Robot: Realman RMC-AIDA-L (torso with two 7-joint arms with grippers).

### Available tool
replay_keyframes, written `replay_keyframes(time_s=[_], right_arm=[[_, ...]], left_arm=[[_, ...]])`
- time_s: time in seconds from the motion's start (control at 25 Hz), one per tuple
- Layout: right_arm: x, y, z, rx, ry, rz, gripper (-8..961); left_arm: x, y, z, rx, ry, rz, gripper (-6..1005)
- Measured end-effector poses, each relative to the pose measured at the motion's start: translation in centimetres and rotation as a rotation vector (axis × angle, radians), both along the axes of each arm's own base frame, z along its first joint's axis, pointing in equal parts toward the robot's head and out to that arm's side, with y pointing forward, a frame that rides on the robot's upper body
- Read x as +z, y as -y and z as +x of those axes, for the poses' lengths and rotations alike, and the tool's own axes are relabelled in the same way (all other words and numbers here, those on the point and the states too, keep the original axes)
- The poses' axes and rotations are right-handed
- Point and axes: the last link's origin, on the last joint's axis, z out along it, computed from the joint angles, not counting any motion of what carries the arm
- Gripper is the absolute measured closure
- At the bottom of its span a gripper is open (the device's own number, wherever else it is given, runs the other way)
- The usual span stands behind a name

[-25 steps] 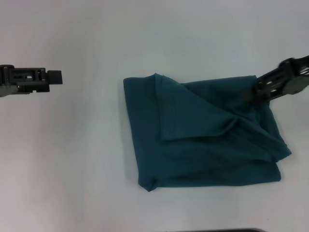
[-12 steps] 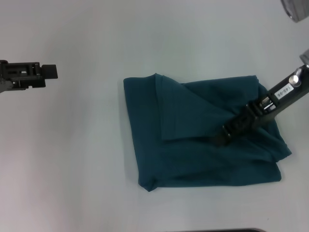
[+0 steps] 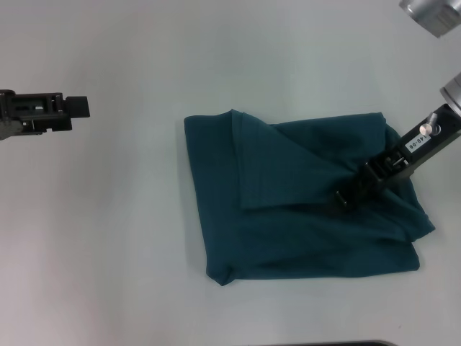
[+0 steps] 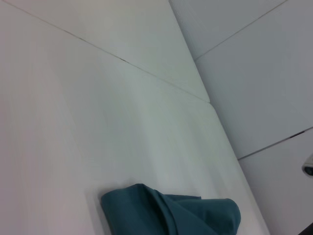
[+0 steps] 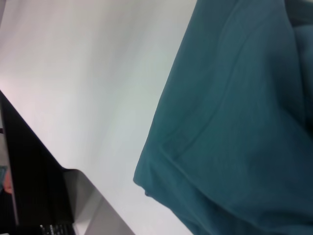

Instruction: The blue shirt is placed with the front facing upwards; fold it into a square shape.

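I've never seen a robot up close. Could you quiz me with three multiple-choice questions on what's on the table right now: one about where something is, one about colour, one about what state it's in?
1. Where is the right pincer?
A. Over the shirt's middle
B. Off the table
C. Beside the left pincer

2. What colour is the shirt?
A. Red
B. Dark teal-blue
C. Yellow

3. How does the shirt lie?
A. Spread fully flat
B. Hanging up
C. Folded over itself, creased on its right side

Answers: 1 A, its tip sits on the cloth, while the left pincer stays far left over the bare table. 2 B, every view shows that colour. 3 C, layers overlap.
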Motion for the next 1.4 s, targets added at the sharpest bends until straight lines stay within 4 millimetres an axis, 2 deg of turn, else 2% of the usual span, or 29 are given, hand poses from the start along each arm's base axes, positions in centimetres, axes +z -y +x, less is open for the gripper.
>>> replay_keyframes(time_s=[0.48,0.64,0.96,1.24,1.4], right_arm=[[-1.4,0.2,0.0,0.034,0.086,-0.025,495],[-0.7,-0.6,0.4,0.017,0.117,0.043,495],[1.1,-1.9,1.1,-0.020,0.072,0.170,495],[2.7,-2.2,1.6,-0.044,0.028,0.274,495],[2.7,-1.3,1.5,-0.057,-0.025,0.231,496]], left_arm=[[0.0,0.0,0.0,0.001,0.003,0.003,265],[-0.3,0.0,0.1,-0.001,0.006,-0.004,265],[-0.8,0.2,0.0,0.006,0.021,-0.015,266],[-0.8,0.2,0.0,0.005,0.022,-0.016,265],[-0.8,0.2,0.0,0.005,0.022,-0.017,264]])
